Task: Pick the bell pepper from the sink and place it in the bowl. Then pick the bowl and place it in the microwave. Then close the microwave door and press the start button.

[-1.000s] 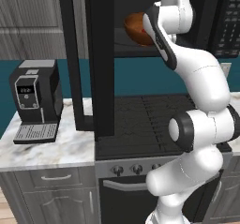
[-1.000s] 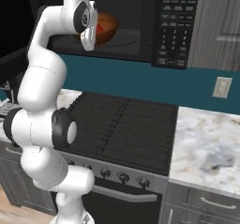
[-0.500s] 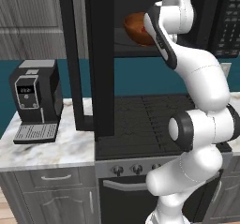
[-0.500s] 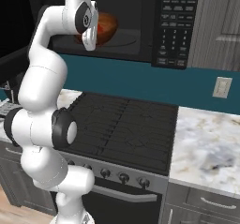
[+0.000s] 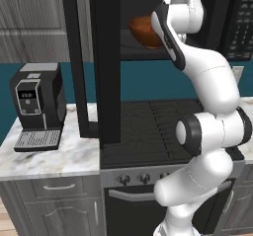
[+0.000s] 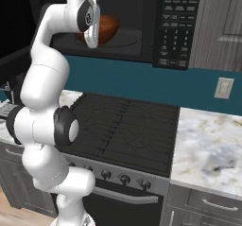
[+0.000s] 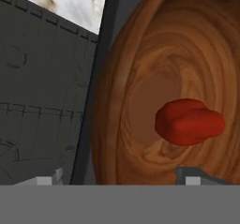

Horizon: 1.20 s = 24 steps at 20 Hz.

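Pincer [image 7: 119,178] stands open over the bowl [image 7: 140,63], which holds the bell pepper [image 7: 189,122] inside the microwave [image 6: 142,17].

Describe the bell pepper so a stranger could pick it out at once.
Look above the stove to the black microwave, its door swung open. Inside sits a round reddish-brown bowl, and in its hollow lies the bell pepper: small, lumpy, bright red against the wood grain.

A home kitchen: a black stove [image 6: 123,126] sits between marble counters [image 6: 208,144], a microwave [image 6: 177,26] hangs above, and a coffee machine [image 5: 37,109] stands over grey cabinets [image 5: 49,205].
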Motion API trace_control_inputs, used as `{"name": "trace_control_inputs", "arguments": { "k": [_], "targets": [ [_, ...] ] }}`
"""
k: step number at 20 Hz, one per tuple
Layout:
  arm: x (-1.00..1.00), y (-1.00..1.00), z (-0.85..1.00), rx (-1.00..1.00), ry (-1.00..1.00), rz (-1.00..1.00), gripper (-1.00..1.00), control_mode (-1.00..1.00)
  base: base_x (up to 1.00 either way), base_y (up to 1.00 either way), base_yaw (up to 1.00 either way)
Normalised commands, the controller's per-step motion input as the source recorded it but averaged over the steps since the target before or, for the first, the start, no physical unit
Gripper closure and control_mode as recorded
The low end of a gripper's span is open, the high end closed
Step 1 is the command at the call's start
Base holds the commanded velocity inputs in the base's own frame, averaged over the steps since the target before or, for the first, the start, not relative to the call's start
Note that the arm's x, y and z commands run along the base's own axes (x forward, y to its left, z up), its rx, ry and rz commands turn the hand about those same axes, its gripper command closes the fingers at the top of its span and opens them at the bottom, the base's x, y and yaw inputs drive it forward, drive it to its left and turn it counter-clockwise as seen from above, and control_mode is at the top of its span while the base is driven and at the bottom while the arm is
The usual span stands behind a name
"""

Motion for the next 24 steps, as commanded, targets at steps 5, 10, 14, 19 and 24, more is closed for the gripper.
{"name": "trace_control_inputs", "arguments": {
  "k": [5, 10, 14, 19, 24],
  "targets": [
    [0.72, 0.07, 0.00, 0.00, 0.00, 0.00, -1.00, -1.00, 0.00, 0.00, 0.00],
    [0.36, 0.01, -0.01, 0.00, -0.02, 0.00, -1.00, -1.00, 0.00, 0.00, 0.00],
    [0.00, 0.00, -0.15, 0.00, -0.11, 0.00, -1.00, -1.00, 0.00, 0.00, 0.00],
    [-0.52, 0.00, -0.04, 0.00, -0.22, 0.04, -1.00, -1.00, 0.00, 0.00, 0.00],
    [-1.00, 0.00, -0.20, 0.00, -0.32, 0.07, -1.00, -1.00, 0.00, 0.00, 0.00]
  ]
}}
